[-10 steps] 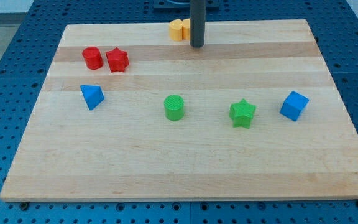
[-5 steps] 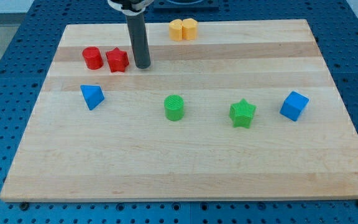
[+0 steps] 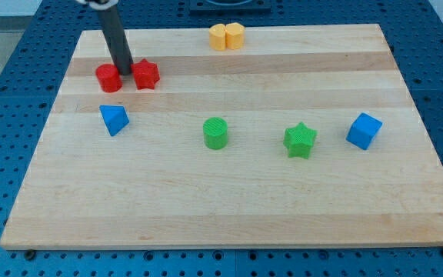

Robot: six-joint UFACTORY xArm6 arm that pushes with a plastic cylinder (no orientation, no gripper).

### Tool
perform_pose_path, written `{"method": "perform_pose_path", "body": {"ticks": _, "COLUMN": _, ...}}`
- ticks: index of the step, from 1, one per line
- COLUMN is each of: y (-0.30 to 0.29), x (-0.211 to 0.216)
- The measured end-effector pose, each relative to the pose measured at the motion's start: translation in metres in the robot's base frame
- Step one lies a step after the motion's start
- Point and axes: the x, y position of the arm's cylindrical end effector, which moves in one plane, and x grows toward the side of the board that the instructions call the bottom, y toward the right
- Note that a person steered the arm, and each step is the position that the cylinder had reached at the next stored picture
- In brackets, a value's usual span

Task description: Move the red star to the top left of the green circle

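The red star [image 3: 146, 75] lies near the board's upper left. The red cylinder [image 3: 108, 78] lies just to its left. My tip [image 3: 123, 69] stands between the two, at their upper edges, touching or nearly touching both. The green circle [image 3: 216, 132] sits near the board's middle, below and to the right of the red star.
A blue triangular block [image 3: 114, 119] lies below the red cylinder. A green star [image 3: 300, 140] and a blue cube [image 3: 364, 131] lie to the right of the green circle. Two yellow-orange blocks [image 3: 227, 36] sit at the wooden board's [image 3: 229, 200] top edge.
My tip has moved from the top middle leftward, past the red star's right side, to between the two red blocks. The red cylinder has shifted slightly left and down.
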Motion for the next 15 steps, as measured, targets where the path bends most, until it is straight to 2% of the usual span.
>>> {"method": "perform_pose_path", "body": {"ticks": 1, "y": 0.026, "x": 0.055}}
{"method": "perform_pose_path", "body": {"ticks": 2, "y": 0.033, "x": 0.062}}
{"method": "perform_pose_path", "body": {"ticks": 5, "y": 0.007, "x": 0.004}}
{"method": "perform_pose_path", "body": {"ticks": 6, "y": 0.019, "x": -0.006}}
{"method": "perform_pose_path", "body": {"ticks": 7, "y": 0.056, "x": -0.002}}
{"method": "perform_pose_path", "body": {"ticks": 8, "y": 0.056, "x": -0.002}}
{"method": "perform_pose_path", "body": {"ticks": 9, "y": 0.024, "x": -0.009}}
{"method": "perform_pose_path", "body": {"ticks": 10, "y": -0.009, "x": -0.035}}
{"method": "perform_pose_path", "body": {"ticks": 11, "y": -0.008, "x": -0.053}}
{"method": "perform_pose_path", "body": {"ticks": 12, "y": 0.039, "x": -0.028}}
{"method": "perform_pose_path", "body": {"ticks": 13, "y": 0.071, "x": 0.017}}
{"method": "perform_pose_path", "body": {"ticks": 14, "y": 0.073, "x": 0.02}}
{"method": "perform_pose_path", "body": {"ticks": 15, "y": 0.052, "x": -0.019}}
